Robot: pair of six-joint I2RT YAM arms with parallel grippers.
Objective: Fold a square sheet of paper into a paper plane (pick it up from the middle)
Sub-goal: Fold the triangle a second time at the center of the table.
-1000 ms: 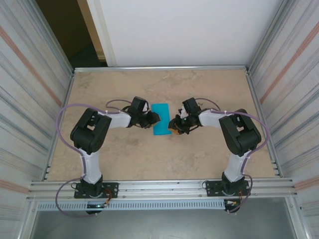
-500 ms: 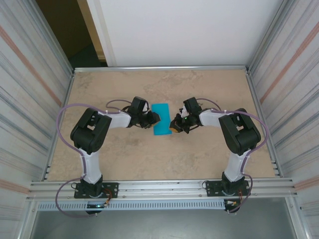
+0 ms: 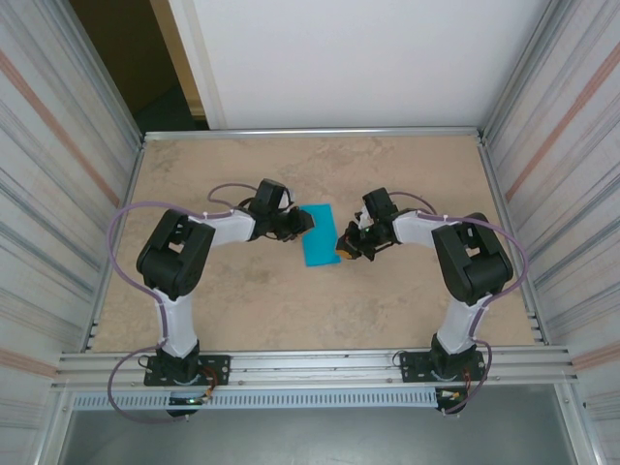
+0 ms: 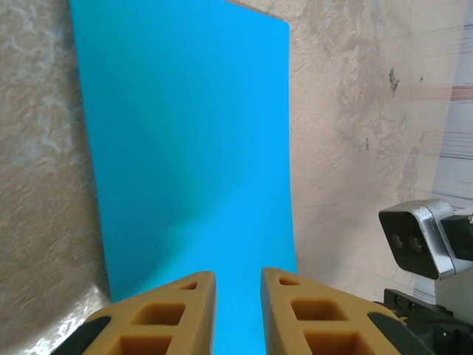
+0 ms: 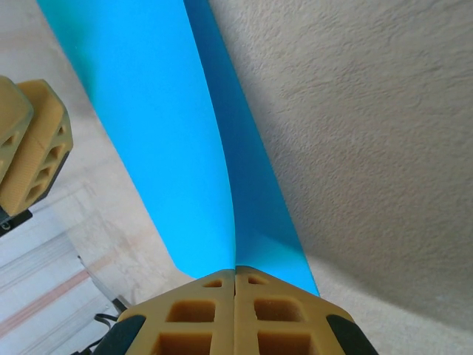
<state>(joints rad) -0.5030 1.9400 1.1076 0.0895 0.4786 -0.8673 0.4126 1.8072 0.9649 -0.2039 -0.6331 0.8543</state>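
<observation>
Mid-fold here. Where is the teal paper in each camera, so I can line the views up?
Top external: teal paper mid-picture, on the table.
Left wrist: upper left and centre, running down to the left gripper.
Right wrist: a band from top left down into the right gripper.
Shared landmark: the left gripper's tan fingers, at the right wrist view's left edge.

The square sheet of paper (image 3: 320, 235) is laid near the tabletop (image 3: 242, 310) centre, slightly toward the far edge. The left gripper (image 3: 305, 224) is set over its left edge, and the right gripper (image 3: 343, 249) is clamped on its right edge, nearer the near corner.
</observation>
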